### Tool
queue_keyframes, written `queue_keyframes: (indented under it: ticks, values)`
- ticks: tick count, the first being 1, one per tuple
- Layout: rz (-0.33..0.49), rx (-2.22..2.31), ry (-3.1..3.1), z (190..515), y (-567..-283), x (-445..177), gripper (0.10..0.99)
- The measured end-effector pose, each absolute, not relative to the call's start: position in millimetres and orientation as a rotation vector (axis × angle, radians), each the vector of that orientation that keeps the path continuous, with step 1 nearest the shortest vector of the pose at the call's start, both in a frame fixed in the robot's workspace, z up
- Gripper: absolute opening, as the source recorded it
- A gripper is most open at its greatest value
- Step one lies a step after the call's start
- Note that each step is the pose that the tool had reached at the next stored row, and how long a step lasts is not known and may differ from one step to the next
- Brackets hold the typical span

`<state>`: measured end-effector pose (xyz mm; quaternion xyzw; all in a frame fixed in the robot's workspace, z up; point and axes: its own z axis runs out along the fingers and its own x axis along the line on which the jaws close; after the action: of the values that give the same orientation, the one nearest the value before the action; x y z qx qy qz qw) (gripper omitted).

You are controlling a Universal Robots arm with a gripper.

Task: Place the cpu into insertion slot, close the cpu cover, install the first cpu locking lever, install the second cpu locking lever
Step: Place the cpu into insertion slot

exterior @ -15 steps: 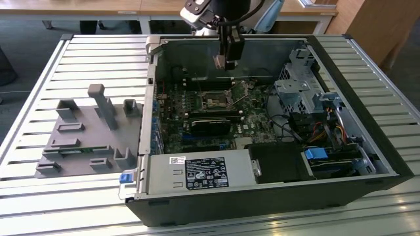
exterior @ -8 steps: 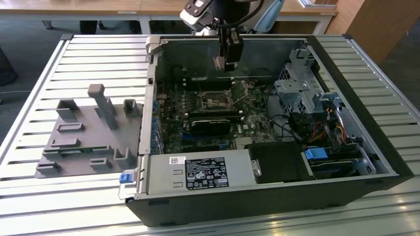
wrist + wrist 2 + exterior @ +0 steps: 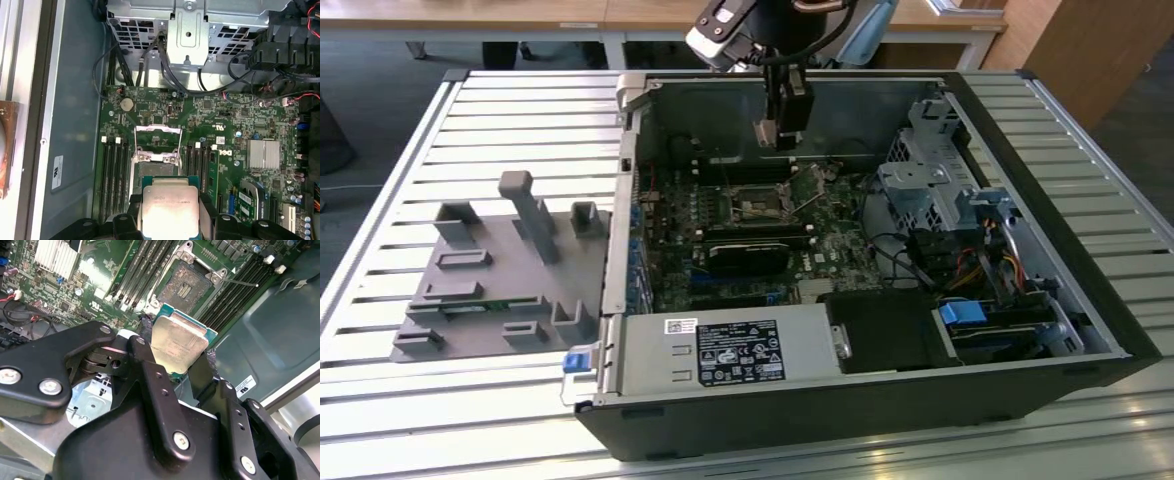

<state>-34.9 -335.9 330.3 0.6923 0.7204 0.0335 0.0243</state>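
My gripper hangs inside the open computer case, above the far part of the motherboard. It is shut on the cpu, a flat square chip with a pale metal face, pinched at two opposite edges by the black fingers. The cpu is in the air, tilted, a short way off the insertion slot. That slot is a small square socket with a dark centre and nothing in it. The cpu cover, a thin silvery frame, stands swung up at one side of the insertion slot.
Dark memory slots flank the socket on both sides. A long black card lies just nearer than it. The power supply, drive cage and cables crowd the case. A grey fixture plate sits on the slatted table at the exterior view's left.
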Motion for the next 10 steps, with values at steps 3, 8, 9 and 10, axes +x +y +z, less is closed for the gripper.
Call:
queue_keyframes:
  ticks: [3,8,9,10]
  values:
    - [0.104,2.144,2.226,327.9,-335.8,-34.9,0.537]
    - [0.103,2.149,2.222,323.8,-335.4,-35.5,0.537]
    - [0.103,2.149,2.221,322.9,-335.1,-35.6,0.537]
    - [0.103,2.15,2.221,322.0,-334.9,-35.8,0.537]
